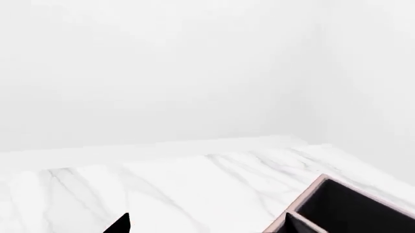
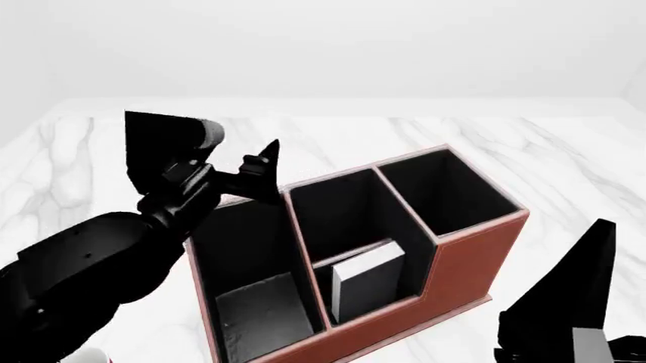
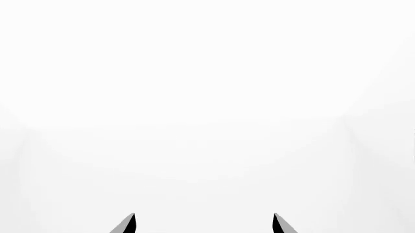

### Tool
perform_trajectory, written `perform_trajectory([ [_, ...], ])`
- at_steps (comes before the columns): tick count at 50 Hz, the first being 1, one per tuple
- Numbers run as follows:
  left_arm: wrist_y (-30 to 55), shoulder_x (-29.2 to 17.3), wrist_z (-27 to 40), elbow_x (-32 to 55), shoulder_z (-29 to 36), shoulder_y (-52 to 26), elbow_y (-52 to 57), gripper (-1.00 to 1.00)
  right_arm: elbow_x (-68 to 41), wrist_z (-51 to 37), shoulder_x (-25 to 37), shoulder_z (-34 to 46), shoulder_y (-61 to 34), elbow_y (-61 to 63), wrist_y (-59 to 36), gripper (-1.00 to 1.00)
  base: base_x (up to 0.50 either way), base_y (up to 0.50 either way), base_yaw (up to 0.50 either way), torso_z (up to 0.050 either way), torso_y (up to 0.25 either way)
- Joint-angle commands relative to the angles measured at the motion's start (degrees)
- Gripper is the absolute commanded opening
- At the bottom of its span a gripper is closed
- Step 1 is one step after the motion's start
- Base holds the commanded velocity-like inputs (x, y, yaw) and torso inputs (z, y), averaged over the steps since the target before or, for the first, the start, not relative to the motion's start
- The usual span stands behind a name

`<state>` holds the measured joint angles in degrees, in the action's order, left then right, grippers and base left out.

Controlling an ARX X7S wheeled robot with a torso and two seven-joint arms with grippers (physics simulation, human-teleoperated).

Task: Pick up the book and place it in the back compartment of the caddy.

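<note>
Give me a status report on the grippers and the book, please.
Left gripper open, empty, over the caddy. Right gripper open, empty. Book inside middle bay, near pocket, free of both grippers. Nothing blocking.

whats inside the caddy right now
In the head view the caddy holds the book, leaning in the near half of its middle bay. The other sections show only black lining. The left gripper hides part of the long section's far end.
</note>
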<state>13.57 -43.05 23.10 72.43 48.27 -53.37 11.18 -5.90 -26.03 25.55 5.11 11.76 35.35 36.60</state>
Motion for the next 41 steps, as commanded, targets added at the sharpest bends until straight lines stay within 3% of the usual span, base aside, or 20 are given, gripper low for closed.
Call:
perform_trajectory([
  [1,-16.16,-12.15,14.85,-13.98,-5.9,16.27,19.66,1.0,0.78,0.97,-0.93,-0.14,0.02,-0.32,-2.48,1.0,0.0,0.0,0.0,0.0,0.0],
  [4,-23.48,-15.86,18.68,-20.04,-7.43,24.01,22.05,1.0,1.6,1.25,-0.88,0.42,-0.24,0.44,-3.63,1.0,0.0,0.0,0.0,0.0,0.0],
  [9,-30.94,-17.24,20.78,-24.18,-8.59,31.12,20.34,1.0,1.97,1.52,-1.05,1.36,-0.77,-0.43,-4.63,1.0,0.0,0.0,0.0,0.0,0.0],
  [17,-34.26,-18.42,24.38,-27.43,-10.22,34.5,19.74,1.0,1.28,1.54,-0.61,1.39,-0.78,-0.29,-5.29,1.0,0.0,0.0,0.0,0.0,0.0],
  [28,-39.3,-21.5,36.07,-42.66,-11.77,45.95,20.37,1.0,1.2,1.33,-0.36,1.21,-0.69,-0.42,-5.81,1.0,0.0,0.0,0.0,0.0,0.0],
  [33,-42.43,-21.83,36.85,-41.96,-12.87,47.24,19.62,1.0,1.68,1.35,-0.39,1.43,-0.61,-0.39,-6.09,1.0,0.0,0.0,0.0,0.0,0.0],
  [41,-42.95,-20.76,45.39,-53.59,-16.26,50.3,20.9,1.0,1.8,1.17,-0.3,1.29,-0.69,-0.75,-6.46,1.0,0.0,0.0,0.0,0.0,0.0],
])
